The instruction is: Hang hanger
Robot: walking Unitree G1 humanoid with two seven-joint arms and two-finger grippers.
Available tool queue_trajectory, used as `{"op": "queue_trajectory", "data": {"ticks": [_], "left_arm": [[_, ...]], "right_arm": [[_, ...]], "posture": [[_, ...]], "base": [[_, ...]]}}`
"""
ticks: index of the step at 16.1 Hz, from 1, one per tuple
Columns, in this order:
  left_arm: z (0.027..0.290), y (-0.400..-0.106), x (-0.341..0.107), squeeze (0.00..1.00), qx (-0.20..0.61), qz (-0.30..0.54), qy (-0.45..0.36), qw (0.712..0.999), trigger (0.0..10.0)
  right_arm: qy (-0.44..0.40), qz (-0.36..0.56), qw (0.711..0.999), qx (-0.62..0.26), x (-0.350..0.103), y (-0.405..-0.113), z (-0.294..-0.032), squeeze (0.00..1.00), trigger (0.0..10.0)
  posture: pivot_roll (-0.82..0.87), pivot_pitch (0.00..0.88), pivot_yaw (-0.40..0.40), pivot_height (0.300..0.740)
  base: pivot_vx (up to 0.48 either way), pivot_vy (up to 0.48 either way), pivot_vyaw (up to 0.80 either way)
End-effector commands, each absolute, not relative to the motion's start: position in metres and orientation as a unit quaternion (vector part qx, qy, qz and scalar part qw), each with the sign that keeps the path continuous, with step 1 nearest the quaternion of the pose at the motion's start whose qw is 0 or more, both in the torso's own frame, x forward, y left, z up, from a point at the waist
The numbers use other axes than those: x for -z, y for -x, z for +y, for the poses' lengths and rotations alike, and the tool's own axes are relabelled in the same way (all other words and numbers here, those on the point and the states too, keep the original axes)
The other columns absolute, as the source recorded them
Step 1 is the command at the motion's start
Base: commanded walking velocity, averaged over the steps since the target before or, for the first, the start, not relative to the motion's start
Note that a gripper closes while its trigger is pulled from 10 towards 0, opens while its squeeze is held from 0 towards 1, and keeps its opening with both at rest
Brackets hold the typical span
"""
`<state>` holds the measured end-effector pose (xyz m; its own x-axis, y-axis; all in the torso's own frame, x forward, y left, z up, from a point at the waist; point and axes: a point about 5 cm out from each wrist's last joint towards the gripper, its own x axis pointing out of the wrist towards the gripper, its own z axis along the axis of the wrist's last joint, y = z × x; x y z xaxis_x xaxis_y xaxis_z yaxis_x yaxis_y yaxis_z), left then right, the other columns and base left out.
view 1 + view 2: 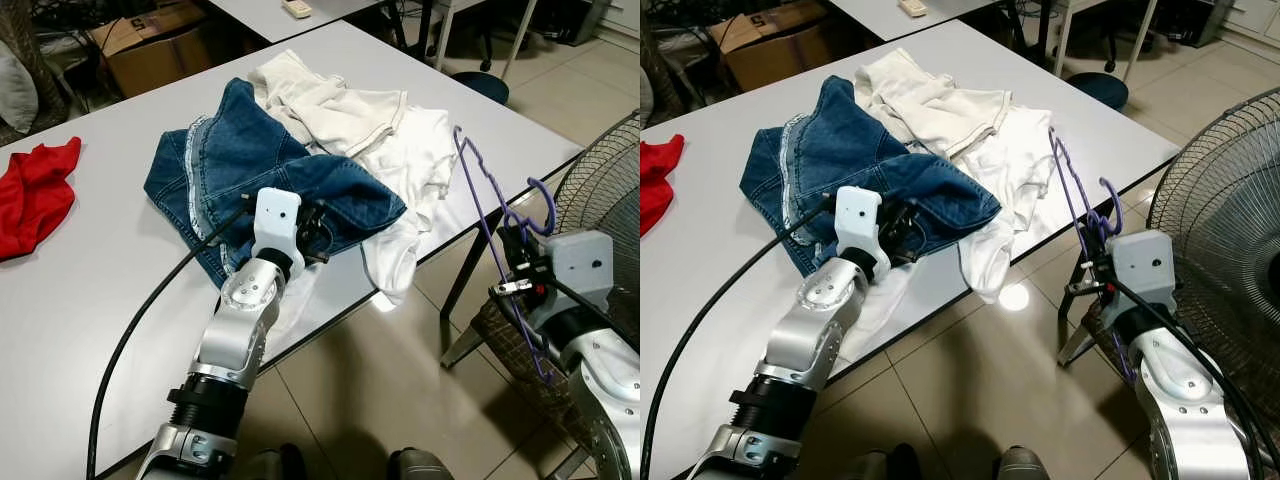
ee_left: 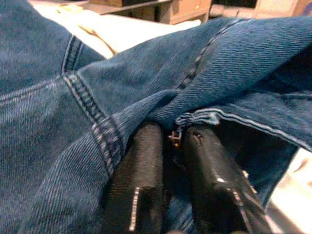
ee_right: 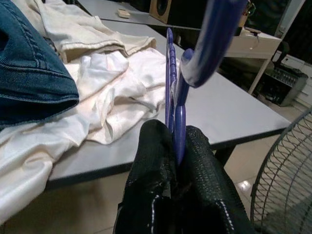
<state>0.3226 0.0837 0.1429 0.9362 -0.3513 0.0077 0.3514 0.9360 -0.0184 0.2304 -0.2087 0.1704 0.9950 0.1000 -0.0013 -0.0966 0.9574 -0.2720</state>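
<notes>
The left hand (image 1: 318, 232), at the end of the silver left arm in the foreground, is clenched on a fold of the blue denim garment (image 1: 240, 160) near the front edge of the table (image 1: 100, 290). The left wrist view shows the two black fingers (image 2: 141, 185) pressed side by side with a stitched denim seam pinched between them, a detail the head views hide behind the wrist housing.

The right hand (image 3: 178, 146) holds the purple hanger (image 1: 490, 215) off the right end of the table, above the floor. The right wrist view shows the fingers closed on the flat plastic frame, with the hook curving above them. The head views show the full hanger standing roughly upright and tilted, its hook close to the wrist housing.

On the table, the denim garment lies partly over a white garment (image 1: 415, 165) that hangs over the table edge; a cream garment (image 1: 320, 100) lies behind both. A red cloth (image 1: 35, 190) lies well apart at the left. The table top is smooth and grey-white.

A wire-grille fan (image 1: 1230, 230) stands at the right on a beige tiled floor (image 1: 370, 390). A cardboard box (image 1: 150, 45) sits behind the table.
</notes>
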Motion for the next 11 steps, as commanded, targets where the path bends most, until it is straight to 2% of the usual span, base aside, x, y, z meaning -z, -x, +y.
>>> {"op": "queue_trajectory", "data": {"ticks": [1, 2, 3, 4, 5, 6, 7, 8, 9, 10, 11], "left_arm": [[0.091, -0.321, -0.147, 0.0, 0.181, -0.009, 0.011, 0.983, 0.0], [0.093, -0.32, -0.148, 0.0, 0.191, -0.009, 0.012, 0.981, 0.0], [0.105, -0.317, -0.157, 0.0, 0.243, -0.007, 0.002, 0.97, 0.0], [0.125, -0.32, -0.167, 0.0, 0.235, -0.01, 0.002, 0.972, 0.0], [0.138, -0.323, -0.175, 0.0, 0.212, -0.02, 0.004, 0.977, 0.0], [0.169, -0.332, -0.199, 0.0, 0.152, -0.057, 0.006, 0.987, 0.0], [0.207, -0.339, -0.235, 0.0, 0.058, -0.124, -0.014, 0.99, 0.0], [0.221, -0.34, -0.25, 0.0, 0.022, -0.151, -0.029, 0.988, 0.0], [0.241, -0.336, -0.281, 0.0, -0.04, -0.208, -0.091, 0.973, 0.0], [0.245, -0.333, -0.294, 0.0, -0.046, -0.229, -0.119, 0.965, 0.0], [0.244, -0.325, -0.324, 0.0, -0.046, -0.279, -0.183, 0.942, 0.0]], "right_arm": [[0.137, -0.007, 0.989, -0.055, -0.172, -0.23, -0.207, 0.0, 10.0], [0.136, -0.008, 0.989, -0.055, -0.172, -0.231, -0.207, 0.0, 10.0], [0.134, -0.011, 0.989, -0.057, -0.172, -0.234, -0.205, 0.0, 10.0], [0.131, -0.013, 0.989, -0.06, -0.172, -0.236, -0.203, 0.0, 10.0], [0.13, -0.014, 0.989, -0.062, -0.172, -0.237, -0.202, 0.0, 10.0], [0.126, -0.016, 0.99, -0.067, -0.171, -0.239, -0.2, 0.0, 10.0], [0.123, -0.018, 0.99, -0.072, -0.171, -0.241, -0.197, 0.0, 10.0], [0.122, -0.019, 0.99, -0.074, -0.171, -0.241, -0.196, 0.0, 10.0], [0.119, -0.022, 0.99, -0.076, -0.171, -0.243, -0.194, 0.0, 10.0], [0.117, -0.024, 0.99, -0.076, -0.171, -0.243, -0.193, 0.0, 10.0], [0.114, -0.026, 0.99, -0.076, -0.171, -0.244, -0.192, 0.0, 10.0]], "posture": [[-0.27, 0.125, 0.102, 0.74], [-0.27, 0.123, 0.102, 0.74], [-0.26, 0.119, 0.101, 0.74], [-0.25, 0.115, 0.101, 0.74], [-0.25, 0.113, 0.1, 0.74], [-0.24, 0.11, 0.1, 0.74], [-0.22, 0.105, 0.1, 0.74], [-0.22, 0.103, 0.101, 0.74], [-0.21, 0.1, 0.105, 0.74], [-0.21, 0.098, 0.108, 0.74], [-0.21, 0.096, 0.11, 0.74]], "base": [[0.0, 0.0, 0.0], [0.0, 0.0, 0.0], [0.0, 0.0, 0.0], [0.0, 0.0, 0.0], [0.0, 0.0, 0.0], [0.0, 0.0, 0.0], [0.0, 0.0, 0.0], [0.0, 0.0, 0.0], [0.0, 0.0, 0.0], [0.0, 0.0, 0.0], [0.0, 0.0, 0.0]]}}
